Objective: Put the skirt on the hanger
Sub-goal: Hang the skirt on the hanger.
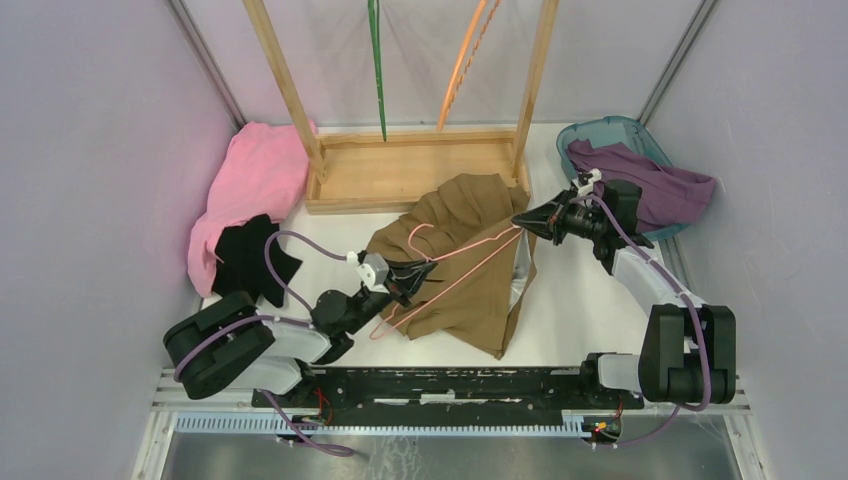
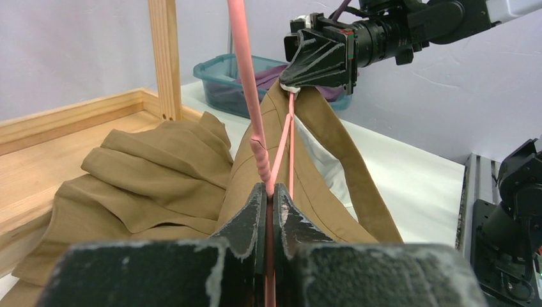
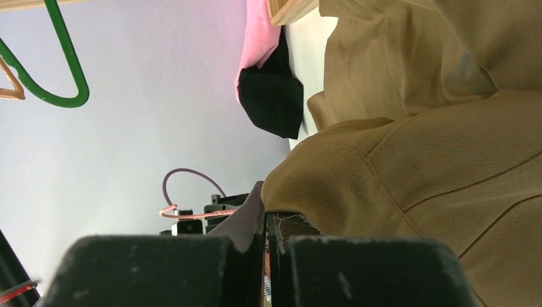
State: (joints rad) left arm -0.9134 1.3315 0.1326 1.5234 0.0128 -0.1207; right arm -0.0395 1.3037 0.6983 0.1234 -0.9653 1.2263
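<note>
left claw (image 2: 270,196), right claw (image 1: 519,221) clamp hanger (image 2: 245,77), perhaps skirt (image 2: 160,173)

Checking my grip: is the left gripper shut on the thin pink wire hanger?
Yes, the left gripper is clamped shut around the pink hanger.

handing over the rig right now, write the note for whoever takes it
Grippers: the left gripper is shut on the pink hanger at its neck. The right gripper is shut on the hanger's far end, seemingly with the waistband pinched in too.
Things: the brown skirt is mostly heaped on the table in front of the wooden rack, with its waistband raised at the right gripper.
Done: the hanger is held at its neck and one end across the skirt.
Left: get the skirt onto the hanger; it does not hang from it yet.
</note>
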